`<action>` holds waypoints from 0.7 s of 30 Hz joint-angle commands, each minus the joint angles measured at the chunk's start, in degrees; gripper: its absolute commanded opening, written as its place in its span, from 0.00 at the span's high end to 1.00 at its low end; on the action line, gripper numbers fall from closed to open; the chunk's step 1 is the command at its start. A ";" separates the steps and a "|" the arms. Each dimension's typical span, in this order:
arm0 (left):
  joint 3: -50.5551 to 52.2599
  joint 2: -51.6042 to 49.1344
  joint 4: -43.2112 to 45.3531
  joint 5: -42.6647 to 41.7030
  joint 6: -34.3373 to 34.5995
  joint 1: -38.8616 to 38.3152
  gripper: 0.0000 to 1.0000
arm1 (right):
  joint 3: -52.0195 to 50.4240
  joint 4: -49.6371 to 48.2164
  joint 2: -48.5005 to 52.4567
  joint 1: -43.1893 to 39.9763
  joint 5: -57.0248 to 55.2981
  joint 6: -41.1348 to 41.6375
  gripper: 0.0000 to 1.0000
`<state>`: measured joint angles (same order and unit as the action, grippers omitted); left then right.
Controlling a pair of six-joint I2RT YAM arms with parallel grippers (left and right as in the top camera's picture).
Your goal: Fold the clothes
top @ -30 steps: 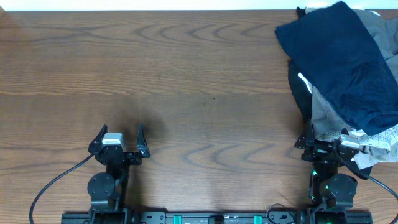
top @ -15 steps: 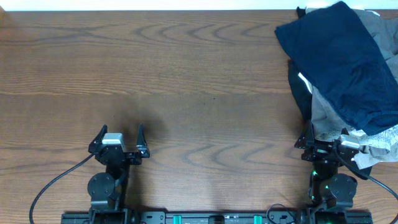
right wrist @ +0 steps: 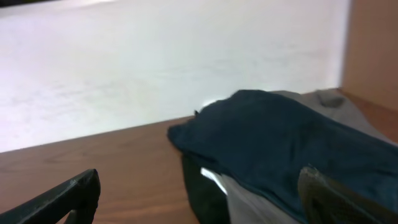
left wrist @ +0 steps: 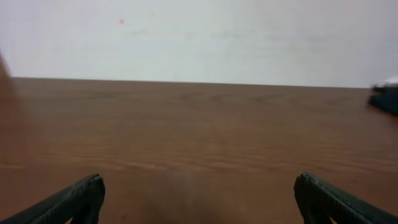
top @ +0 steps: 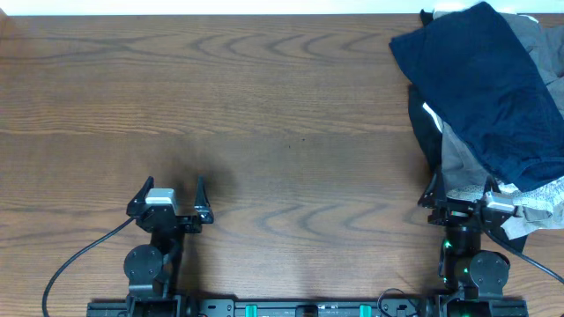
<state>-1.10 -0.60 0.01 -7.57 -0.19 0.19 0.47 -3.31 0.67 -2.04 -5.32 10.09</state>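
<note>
A pile of clothes lies at the table's right edge. Dark navy blue shorts point(top: 489, 84) lie on top, over grey point(top: 463, 154), black point(top: 425, 123) and white-patterned point(top: 542, 195) garments. The shorts also show in the right wrist view point(right wrist: 280, 137). My right gripper point(top: 460, 195) is open and empty at the near edge of the pile, its fingers wide apart in the right wrist view point(right wrist: 202, 196). My left gripper point(top: 169, 195) is open and empty over bare wood at the front left, far from the clothes; its fingers show in the left wrist view point(left wrist: 199, 199).
The brown wooden table point(top: 264, 114) spans the view. A white wall point(left wrist: 199, 37) stands behind its far edge. Both arm bases sit at the front edge.
The right gripper has shifted very slightly. The left arm and the clothes have not moved.
</note>
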 commanded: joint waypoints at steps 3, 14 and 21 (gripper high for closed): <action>0.02 0.37 4.39 -7.02 0.31 -0.22 0.02 | 1.18 1.29 0.50 0.94 4.79 -0.11 0.01; -14.12 -16.04 -1.18 -6.75 0.31 -0.22 0.02 | 19.08 4.85 18.08 0.94 6.58 -2.49 0.01; -34.01 -40.35 -12.52 -6.80 0.26 -0.22 0.02 | 42.56 22.53 39.47 0.94 7.15 -2.75 0.01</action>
<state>-28.25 -34.57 -10.17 -13.61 -0.14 0.19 36.12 15.38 34.35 -2.04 0.80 8.45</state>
